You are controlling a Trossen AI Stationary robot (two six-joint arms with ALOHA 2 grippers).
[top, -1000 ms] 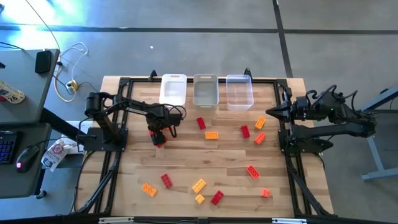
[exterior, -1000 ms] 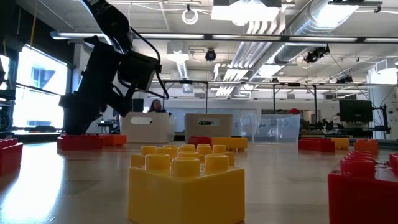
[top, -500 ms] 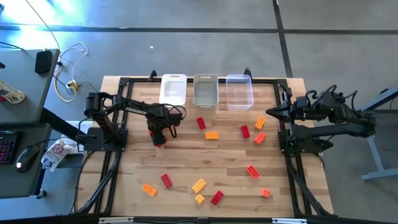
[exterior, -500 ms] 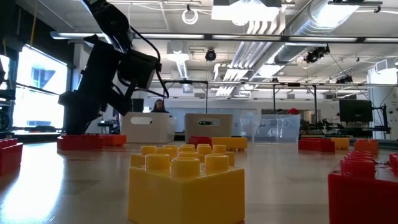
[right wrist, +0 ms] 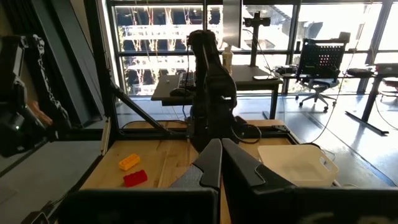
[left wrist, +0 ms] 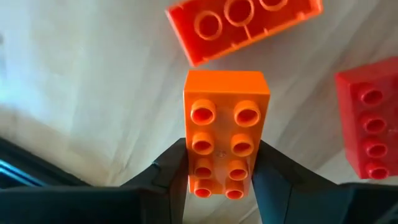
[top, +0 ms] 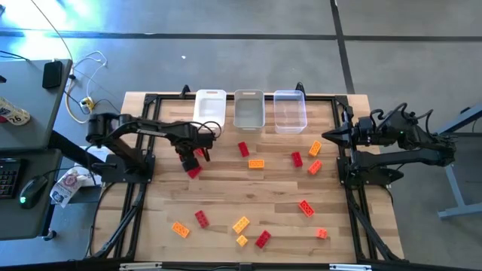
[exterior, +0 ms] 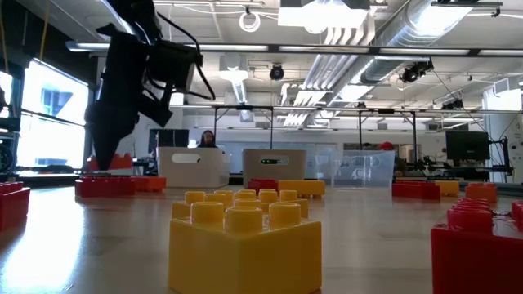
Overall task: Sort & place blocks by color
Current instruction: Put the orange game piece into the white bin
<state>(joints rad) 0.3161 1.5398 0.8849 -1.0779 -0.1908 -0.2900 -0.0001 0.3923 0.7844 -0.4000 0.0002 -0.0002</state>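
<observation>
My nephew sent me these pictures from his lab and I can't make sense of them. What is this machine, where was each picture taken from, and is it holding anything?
It is a robot with two dark arms at a wooden table. One picture looks straight down from above, one looks level across the tabletop, and two come from cameras on the arms' wrists. Small studded toy blocks in red, orange and yellow lie scattered on the table, with three small bins along its far edge. The left gripper pinches an orange block, raised just above the wood. The right gripper is shut and empty, parked at the table's right edge.
</observation>
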